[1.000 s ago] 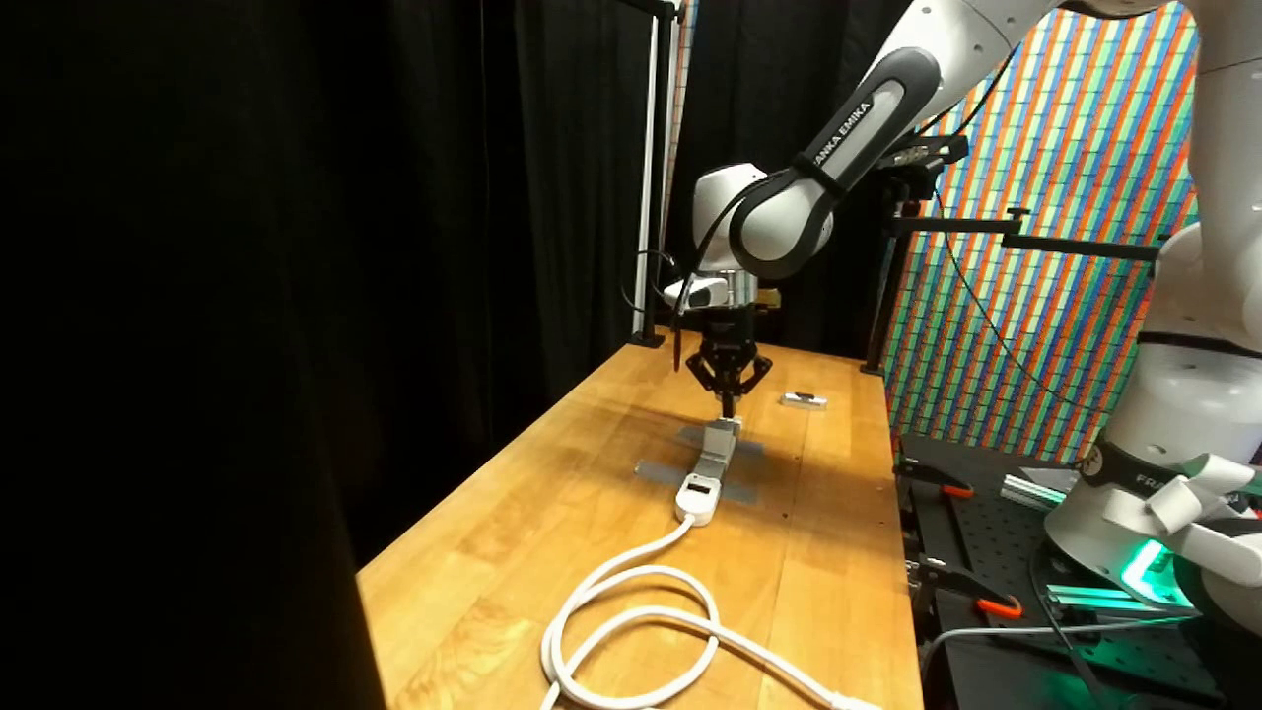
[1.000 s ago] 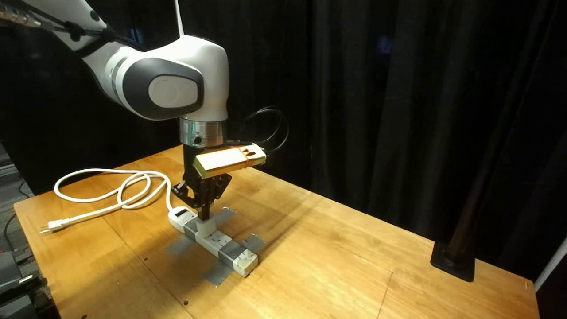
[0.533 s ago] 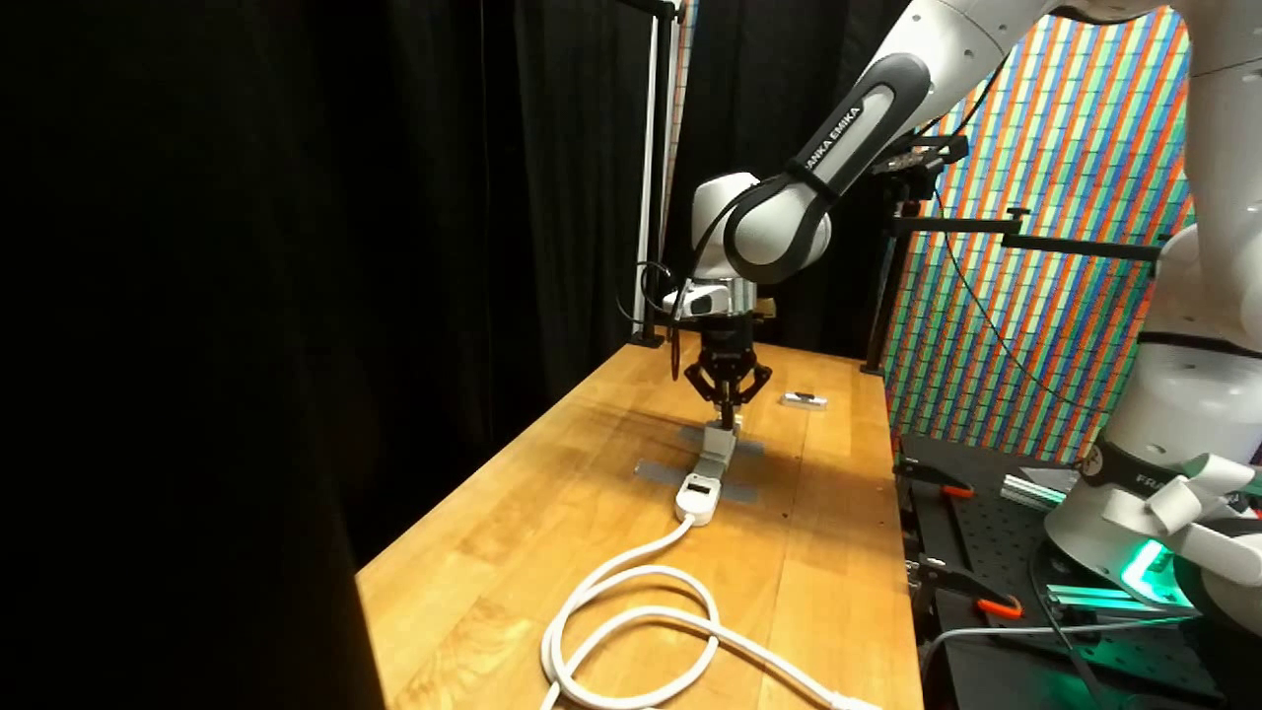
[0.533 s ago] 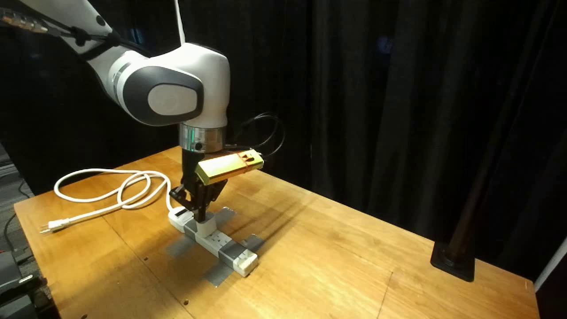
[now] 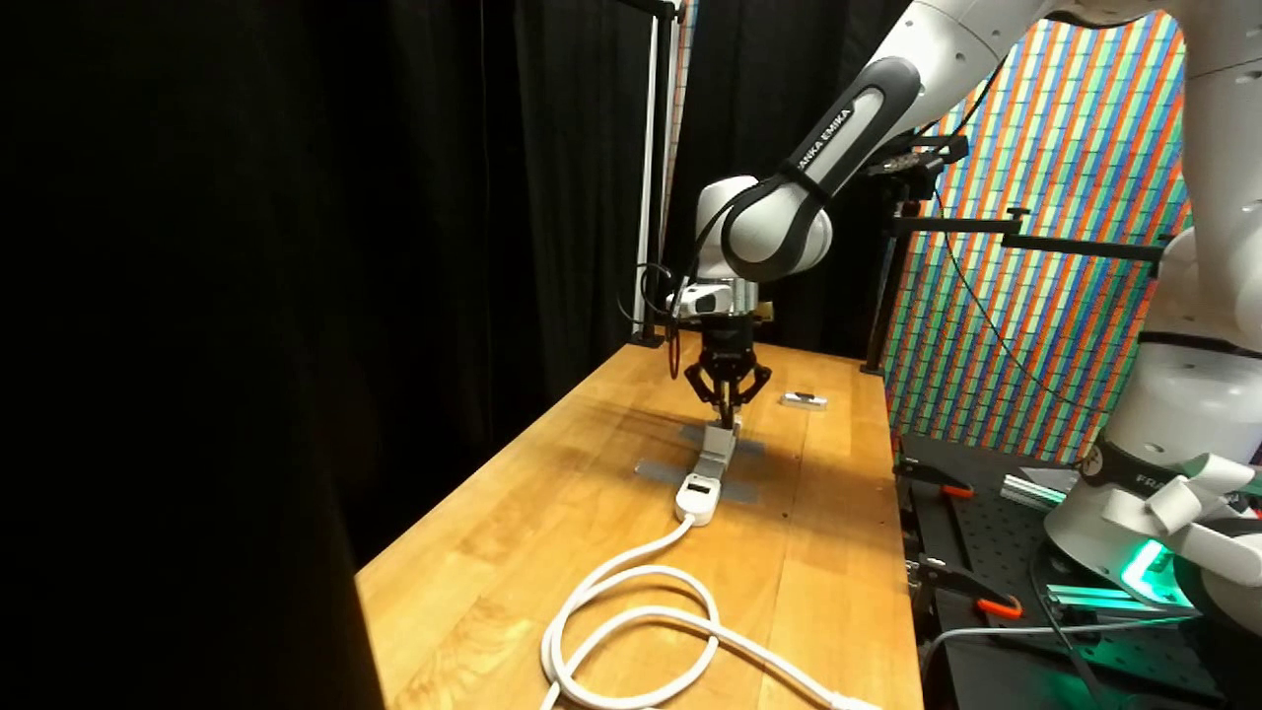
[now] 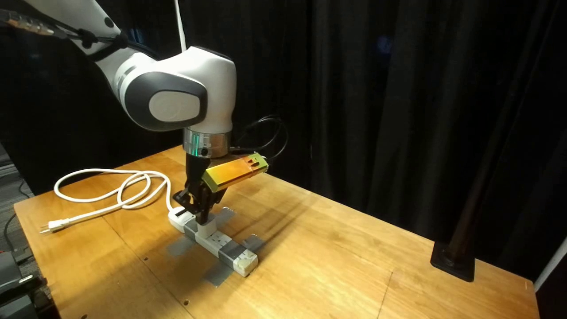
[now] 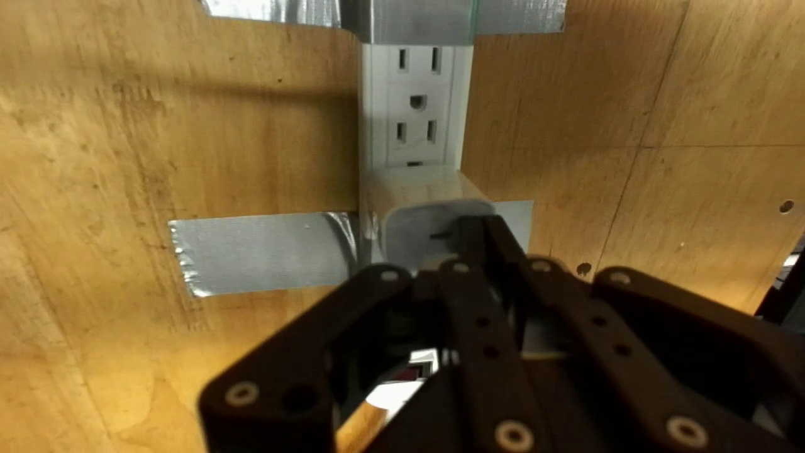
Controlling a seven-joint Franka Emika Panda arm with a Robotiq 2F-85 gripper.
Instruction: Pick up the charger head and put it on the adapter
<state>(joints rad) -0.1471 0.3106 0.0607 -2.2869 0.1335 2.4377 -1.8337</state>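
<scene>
The charger head, a small white block, stands upright on the adapter in both exterior views (image 5: 720, 444) (image 6: 206, 229); its top face also shows in the wrist view (image 7: 409, 229). The adapter is a narrow white power strip (image 6: 218, 243) taped to the table; its free sockets show in the wrist view (image 7: 416, 113). My gripper (image 6: 203, 221) points down over the charger head. Its fingertips (image 7: 481, 221) are together with nothing visible between them, at the block's top face toward one edge; they appear to touch it. The joint under the block is hidden.
The adapter's white cable (image 5: 631, 616) lies in loops on the wooden table. Grey tape strips (image 7: 264, 251) cross the adapter. A small flat object with a dark part (image 5: 804, 400) lies farther back. A black stand foot (image 6: 452, 261) stands on the table.
My gripper and arm have come down, so the fingertips sit lower at the top of the charger head. The charger head and adapter look almost unmoved.
</scene>
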